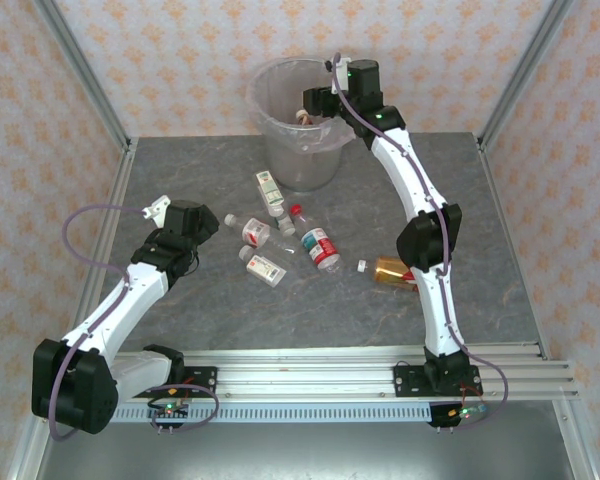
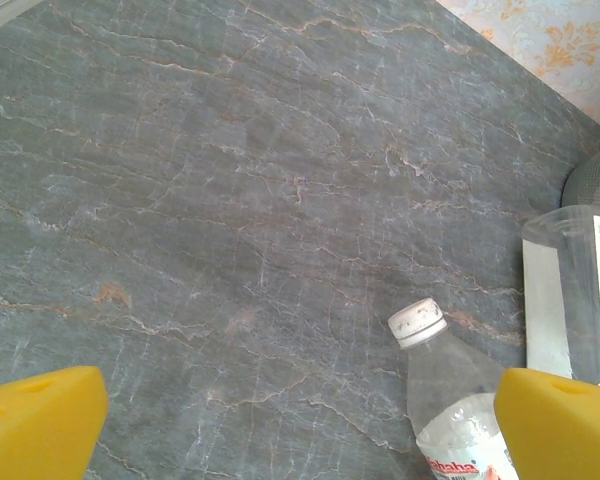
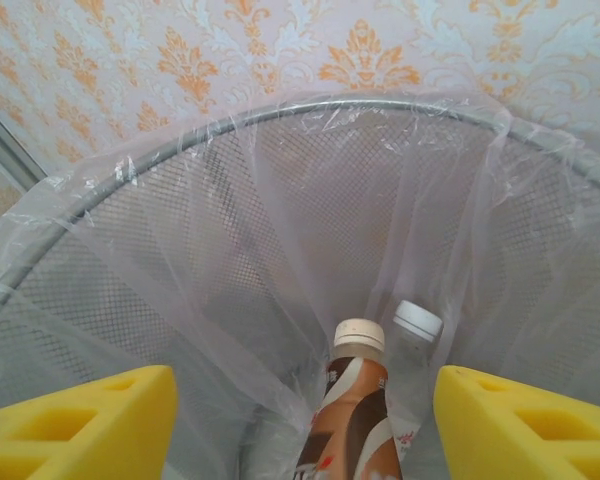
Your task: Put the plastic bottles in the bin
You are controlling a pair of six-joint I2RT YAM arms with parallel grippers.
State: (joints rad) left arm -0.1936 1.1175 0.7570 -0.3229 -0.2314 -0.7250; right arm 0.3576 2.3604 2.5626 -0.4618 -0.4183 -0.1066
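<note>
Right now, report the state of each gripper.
Left gripper: open, holding nothing.
Right gripper: open over the bin; the brown bottle between its fingers is not gripped.

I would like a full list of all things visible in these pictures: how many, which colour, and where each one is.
table: one, grey marble pattern, under everything
bin: one, translucent greyish with a clear bag liner, far middle of the table
labelled clear bottles: three, red-and-white labels, two white caps and one red, lying in front of the bin
green-white bottle: one, lying nearest the bin
unlabelled bottle: one, clear, small, among the group; hard to make out
amber bottle: one, white cap, lying beside the right arm
brown bottle: one, cream cap, inside the bin
white-capped bottle: one, clear, inside the bin
left gripper: yellow fingers, open, over the table
right gripper: yellow fingers, open, above the bin
</note>
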